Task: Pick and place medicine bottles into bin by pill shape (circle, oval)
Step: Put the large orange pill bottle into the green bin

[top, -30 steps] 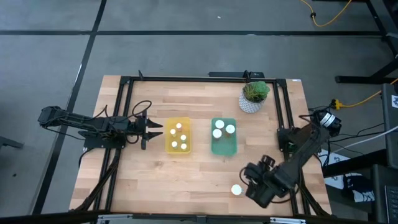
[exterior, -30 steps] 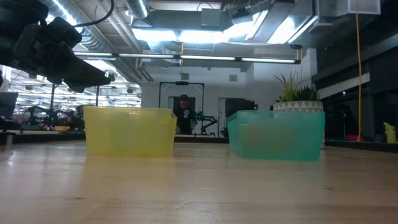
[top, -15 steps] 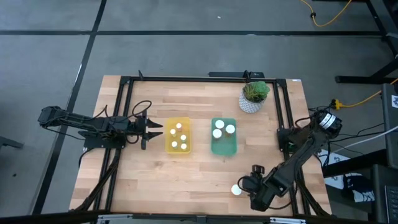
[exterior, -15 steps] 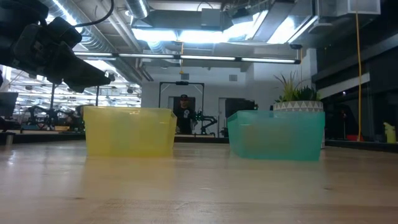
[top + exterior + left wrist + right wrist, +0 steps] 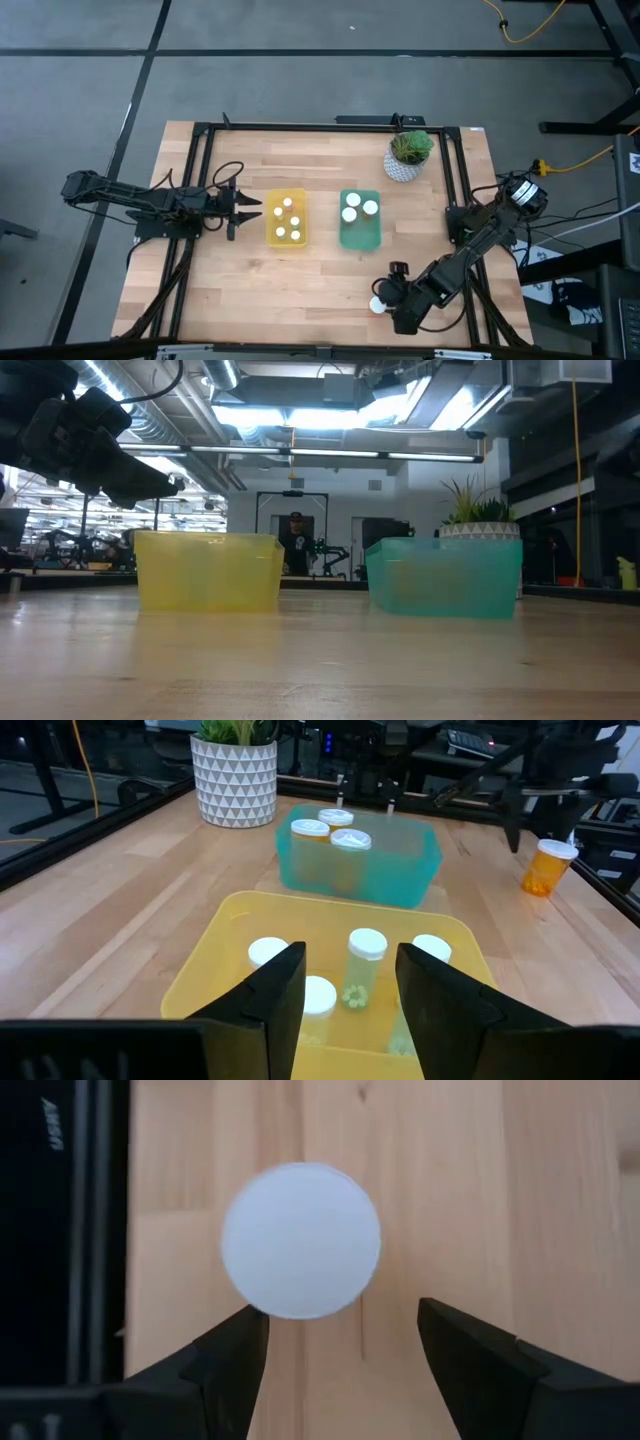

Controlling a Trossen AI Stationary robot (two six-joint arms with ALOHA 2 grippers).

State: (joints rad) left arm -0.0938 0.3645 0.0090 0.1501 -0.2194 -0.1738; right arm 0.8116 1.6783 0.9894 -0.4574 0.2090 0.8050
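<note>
The right gripper (image 5: 384,303) has swung in over the last loose medicine bottle (image 5: 300,1240), fingers spread, cap just ahead between them. Five bottles fill the yellow bin (image 5: 271,232), three the green bin (image 5: 360,236); left gripper (image 5: 252,208) waits open.

In the high view, the right gripper (image 5: 385,303) partly covers the orange bottle (image 5: 376,306).

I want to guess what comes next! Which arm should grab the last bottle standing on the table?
The right arm, most likely. Its tool is open and directly above the white-capped orange bottle near the table's front edge. The left tool waits far off, beside the yellow bin.
</note>
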